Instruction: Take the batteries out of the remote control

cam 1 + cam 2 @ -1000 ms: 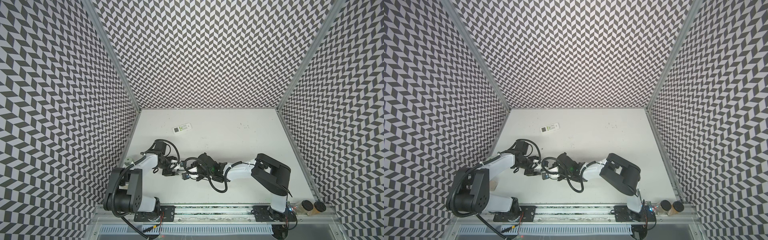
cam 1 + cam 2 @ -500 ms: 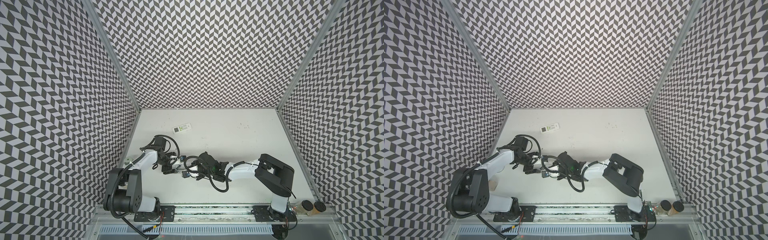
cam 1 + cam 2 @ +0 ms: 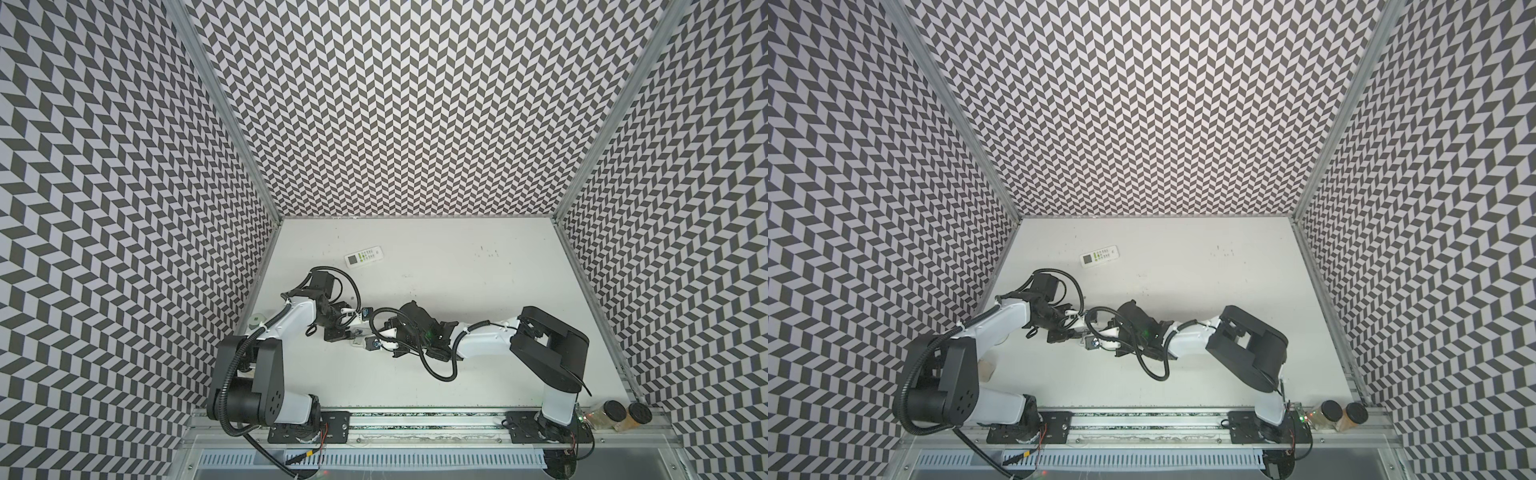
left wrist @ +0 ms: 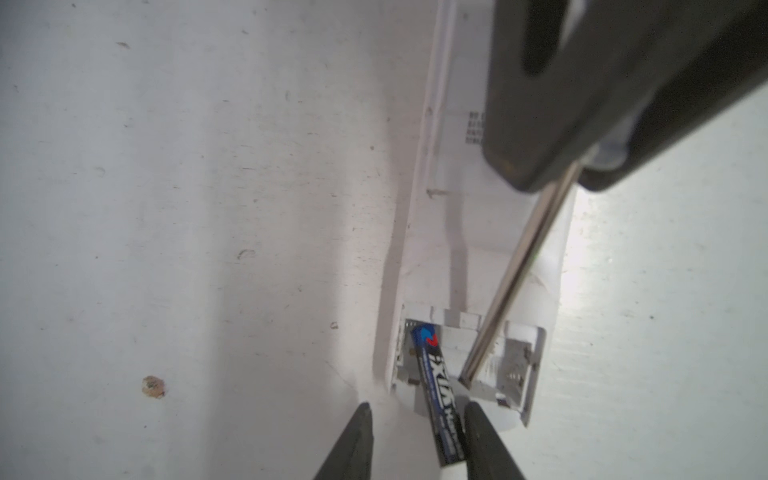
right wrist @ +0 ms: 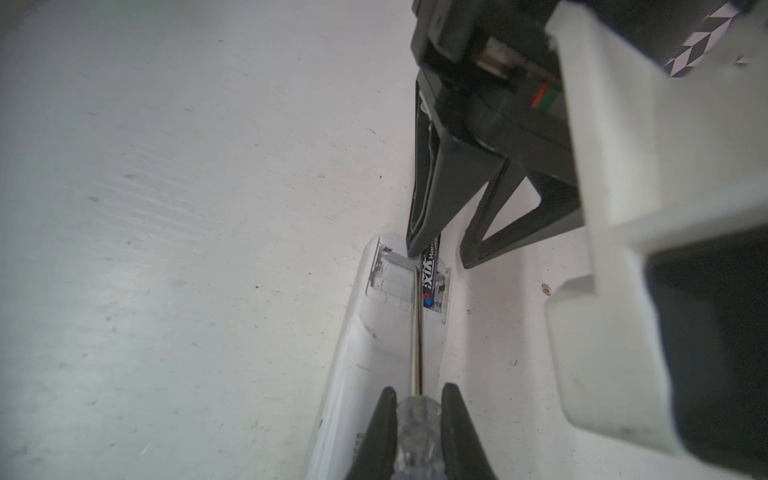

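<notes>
The battery, a black cell with blue print, looked light, stiff and smooth-skinned. It was probably slippery under hard fingers and quick to roll once loose on the worktop, but it should bear a firm pinch without harm. The best hold seemed to be across its round sides at the raised end, clear of the remote. Pulling along its own length would let the low end slide off its contact.

It lay tilted in 1 slot of the open compartment at the end of the face-down remote. 1 end was down inside and the other was lifted over the rim. The slot beside it showed only white plastic and a spring, and no other cell was in view.

The left jaws stood apart, astride the raised end. In the left wrist view 1 finger sat just beside or touching the cell. The other was well apart from it, so nothing was gripped yet. The cell sat off-centre in the gap, so closing would likely nudge it sideways before the pinch.

The right jaws were clamped on the clear handle of the screwdriver. Its shaft ran along the remote's back, with the tip in the compartment just beside the cell.
</notes>
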### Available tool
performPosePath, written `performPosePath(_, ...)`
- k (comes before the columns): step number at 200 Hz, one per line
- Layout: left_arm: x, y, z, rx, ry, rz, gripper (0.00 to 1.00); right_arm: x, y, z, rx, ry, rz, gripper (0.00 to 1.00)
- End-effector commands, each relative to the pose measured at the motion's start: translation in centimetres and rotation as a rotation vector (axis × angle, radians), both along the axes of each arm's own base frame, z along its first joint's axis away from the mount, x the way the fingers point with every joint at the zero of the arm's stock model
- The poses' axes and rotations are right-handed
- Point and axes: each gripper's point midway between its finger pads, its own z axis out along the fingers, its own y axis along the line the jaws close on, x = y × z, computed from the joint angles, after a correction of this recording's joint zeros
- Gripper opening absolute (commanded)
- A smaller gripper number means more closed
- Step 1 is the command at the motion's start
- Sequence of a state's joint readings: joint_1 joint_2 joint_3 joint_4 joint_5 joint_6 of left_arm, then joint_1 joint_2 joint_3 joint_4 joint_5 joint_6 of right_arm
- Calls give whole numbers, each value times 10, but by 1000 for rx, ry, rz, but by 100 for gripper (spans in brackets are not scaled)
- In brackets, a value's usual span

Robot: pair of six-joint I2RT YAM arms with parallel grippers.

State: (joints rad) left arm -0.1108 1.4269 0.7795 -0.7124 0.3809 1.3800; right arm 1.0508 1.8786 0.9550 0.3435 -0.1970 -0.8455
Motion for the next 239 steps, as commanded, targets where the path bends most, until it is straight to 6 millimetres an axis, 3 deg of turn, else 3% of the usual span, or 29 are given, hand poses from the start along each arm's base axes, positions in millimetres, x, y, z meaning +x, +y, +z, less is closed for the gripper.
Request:
performPosePath(1, -3, 2, -8, 16, 2, -16, 46, 3, 8, 9, 31, -5, 10, 0)
performPosePath(45, -2, 4, -15, 30, -12, -16, 34, 5, -1, 9, 13, -27, -12, 0)
performPosePath(103, 5, -1, -2, 0, -18, 4, 18, -2, -17, 41, 62, -15, -47, 0)
performPosePath(152, 22, -8, 31, -53, -46, 29, 14, -4, -68, 67, 149, 0, -189, 0)
performPosePath(194, 44, -32, 55, -134, -103, 12, 8, 14, -123, 97, 300, 51, -355, 0)
performPosePath(216, 53, -32, 53, -137, -117, 21, 12, 22, -148, 104, 347, 56, -421, 0)
performPosePath(239, 63, -22, 57, -111, -160, 61, 20, 26, -161, 105, 359, 75, -465, 0)
